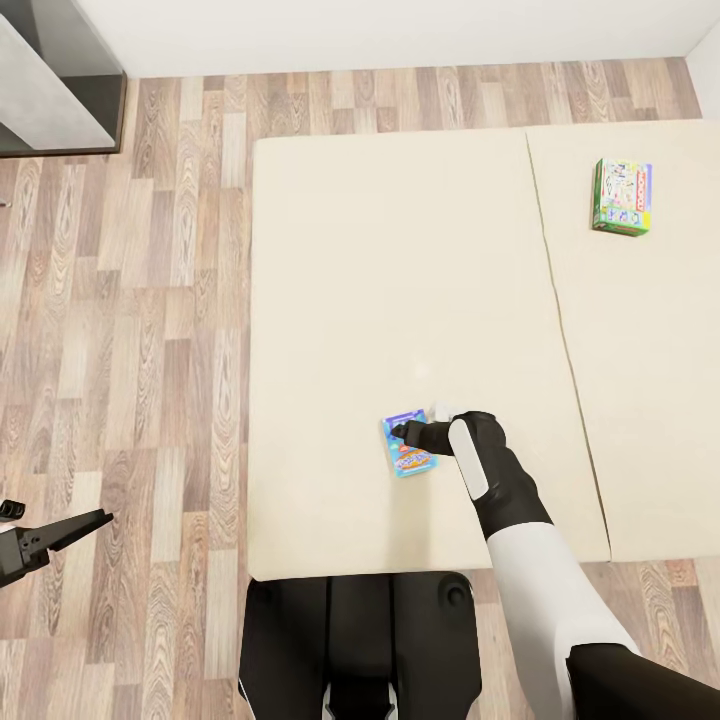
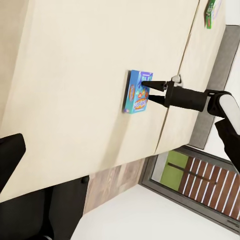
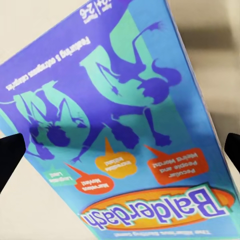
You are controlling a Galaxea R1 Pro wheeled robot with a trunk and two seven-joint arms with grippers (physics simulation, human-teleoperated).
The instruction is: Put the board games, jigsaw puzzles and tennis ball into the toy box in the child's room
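Far left, over the wood-plank floor (image 1: 150, 350): black left gripper (image 1: 70, 530) parked low, clear of the work, empty; gap between fingers impossible to judge. Centre: wide beige mattress of the bed (image 1: 400, 280), with the flat blue-purple "Balderdash" board game box (image 1: 408, 446) lying near its close edge, within reach. Black right gripper (image 1: 402, 433) poised just over that box, fingers spread to either side of the cover, nothing clamped, probably lining up a grasp. Far right: green-edged board game box (image 1: 622, 197), flat, untouched.

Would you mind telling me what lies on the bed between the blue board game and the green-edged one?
Only bare beige mattress and its seam: the head view shows nothing lying between the blue board game and the green-edged board game on the bed.
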